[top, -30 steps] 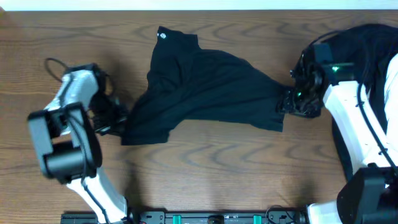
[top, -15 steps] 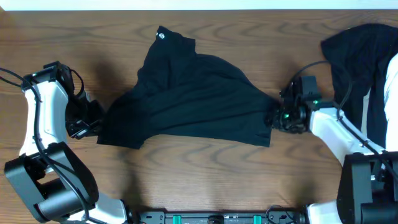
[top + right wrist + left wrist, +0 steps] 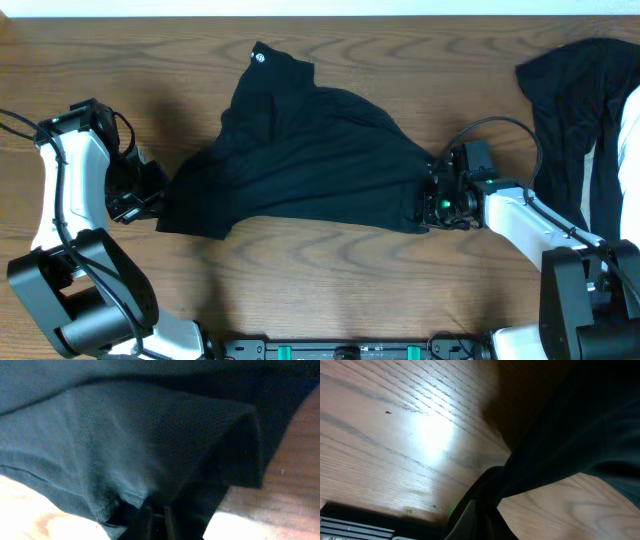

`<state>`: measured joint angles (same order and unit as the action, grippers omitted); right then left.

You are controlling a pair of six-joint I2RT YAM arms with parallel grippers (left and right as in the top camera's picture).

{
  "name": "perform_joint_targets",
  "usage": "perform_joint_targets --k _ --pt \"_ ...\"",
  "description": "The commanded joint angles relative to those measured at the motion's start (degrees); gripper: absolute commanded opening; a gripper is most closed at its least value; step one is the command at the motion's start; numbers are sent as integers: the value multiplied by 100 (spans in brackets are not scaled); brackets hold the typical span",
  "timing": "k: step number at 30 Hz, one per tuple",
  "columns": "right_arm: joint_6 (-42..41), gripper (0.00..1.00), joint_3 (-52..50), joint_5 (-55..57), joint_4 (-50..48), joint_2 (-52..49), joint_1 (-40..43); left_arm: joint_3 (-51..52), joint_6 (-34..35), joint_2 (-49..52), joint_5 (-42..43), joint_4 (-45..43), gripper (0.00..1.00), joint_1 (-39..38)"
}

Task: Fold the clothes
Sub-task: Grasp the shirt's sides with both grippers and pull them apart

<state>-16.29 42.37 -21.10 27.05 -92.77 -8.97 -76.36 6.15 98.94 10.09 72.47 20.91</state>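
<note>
The clothes (image 3: 300, 150) are one black garment stretched across the middle of the table, with a tiny white logo (image 3: 260, 56) at its far corner. My left gripper (image 3: 150, 206) is shut on the garment's left corner. In the left wrist view the fabric (image 3: 570, 435) runs taut into the closed left gripper (image 3: 485, 510). My right gripper (image 3: 428, 200) is closing on the garment's right edge. In the right wrist view a bunched fold of cloth (image 3: 150, 435) rises from the closing right gripper (image 3: 157, 516).
Another heap of black fabric (image 3: 565, 90) lies at the back right, beside something white (image 3: 625, 130) at the table's right edge. Bare wooden tabletop (image 3: 320, 280) runs along the front, with a black rail (image 3: 340, 350) at the near edge.
The left arm swung outward, pulling the garment's left corner leftward and spreading it. The right gripper slid left onto the garment's right edge and is closing on it.
</note>
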Motion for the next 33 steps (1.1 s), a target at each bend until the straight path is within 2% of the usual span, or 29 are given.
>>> perform_joint_targets --k 1,10,16,23,33 --pt "7 1 85 -83 256 79 13 11 28 -57 -116 42 6 20" --pt "896 1 839 -81 2105 1375 142 -4 26 -306 -116 144 6 44" --pt "973 1 852 -81 3289 2188 111 -4 28 -896 -116 254 6 280" --pt "752 1 839 -81 4369 2236 -63 -4 4 -1447 -133 621 6 522" --pt "345 3 820 -44 4896 2236 -345 -4 17 -1513 -350 787 6 634"
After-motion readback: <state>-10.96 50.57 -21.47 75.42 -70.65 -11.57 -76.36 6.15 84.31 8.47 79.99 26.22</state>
